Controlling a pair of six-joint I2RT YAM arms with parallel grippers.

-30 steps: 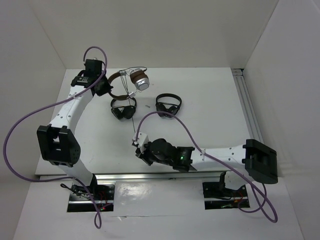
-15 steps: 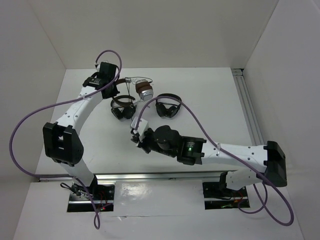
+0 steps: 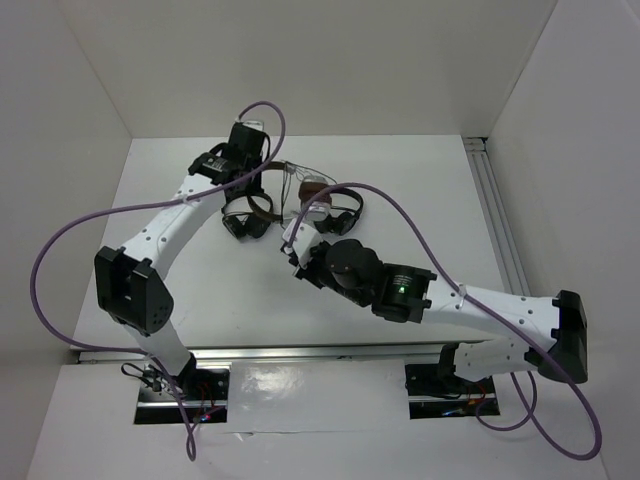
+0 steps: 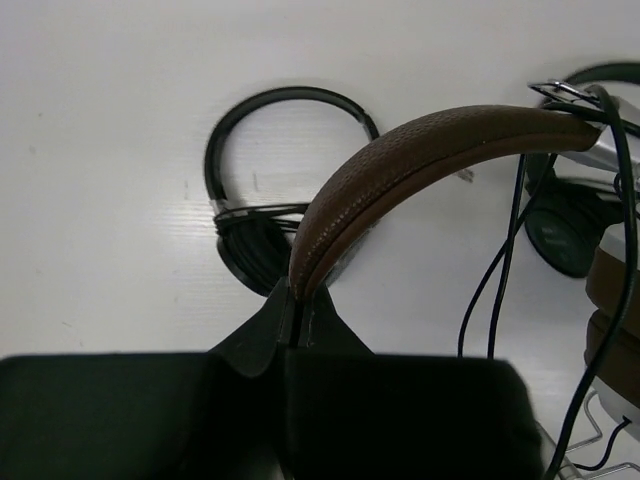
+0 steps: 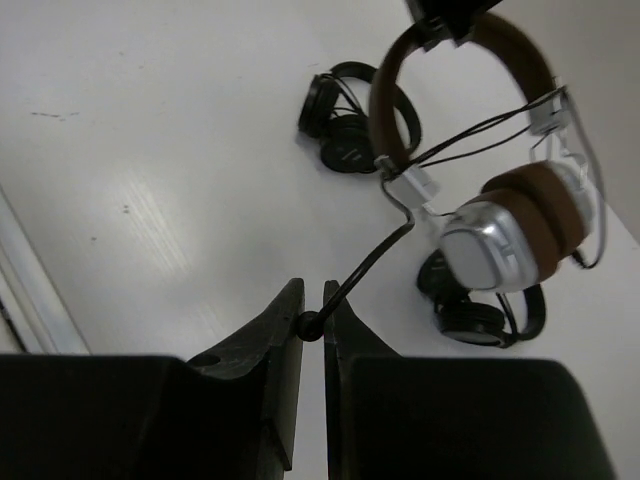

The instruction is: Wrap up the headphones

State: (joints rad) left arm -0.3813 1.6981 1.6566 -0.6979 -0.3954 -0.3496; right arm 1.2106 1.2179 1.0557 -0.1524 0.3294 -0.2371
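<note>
The headphones, with a brown headband and a silver earcup, hang above the table at the back centre. My left gripper is shut on the middle of the headband and shows in the top view. The thin black cable runs from the earcup down to my right gripper, which is shut on the cable's end. In the top view the right gripper sits just in front of the headphones. Loops of cable hang beside the headband.
Two small all-black headphones lie on the table under the lifted pair: one to the left, one to the right. White walls enclose the table. A rail runs along the right edge.
The left gripper has carried the headphones to the right, over the small black pairs. The right gripper has moved back and right towards them, still holding the cable.
</note>
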